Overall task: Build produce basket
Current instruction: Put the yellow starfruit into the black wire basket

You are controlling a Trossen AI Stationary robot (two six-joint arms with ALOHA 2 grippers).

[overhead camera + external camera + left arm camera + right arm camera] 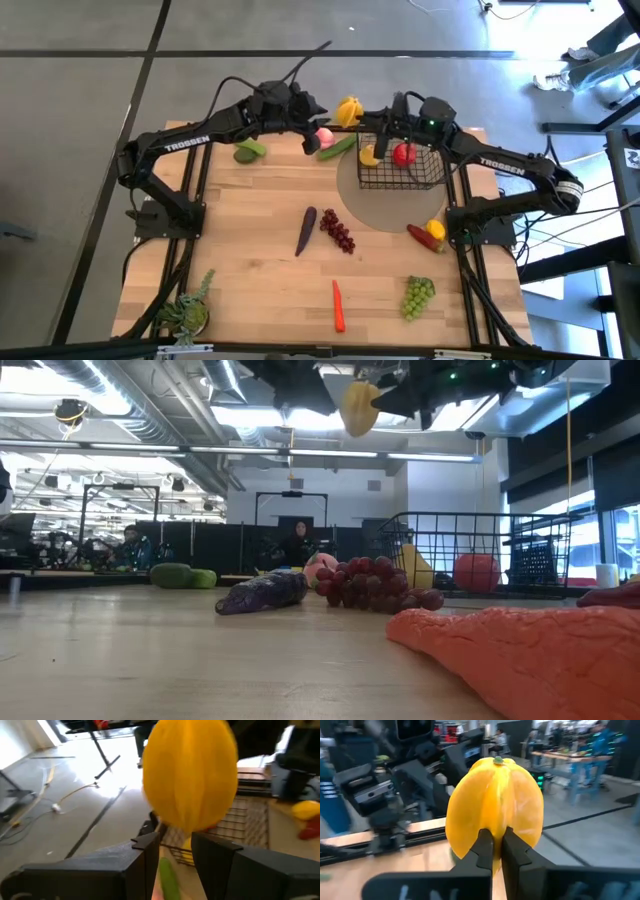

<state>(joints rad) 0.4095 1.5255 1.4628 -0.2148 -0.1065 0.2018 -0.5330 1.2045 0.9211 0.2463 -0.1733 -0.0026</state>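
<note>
Orange ridged toy carrot [520,660] fills the lower right of the low view, right up against the lens. Behind it sit a bunch of dark red toy grapes [375,588] and a purple toy eggplant [262,592] on the light wooden table [250,270].

Up at the top centre of the high view, a glossy yellow toy star fruit [348,110] hangs in the air, well above the table. It's plump, with deep lobes and a small green stem [496,760] on top. The right gripper [497,836] pinches it low down, fingers clenched tight on it. The left gripper [175,837] is just beside it with its fingers parted, the star fruit out past their tips, so that one is released.

Just right of centre sits the black wire-mesh rectangular basket [425,180], with a red toy fruit [404,153] and a yellow piece [370,156] inside. Green toy grapes [418,295] lie at lower right.
</note>
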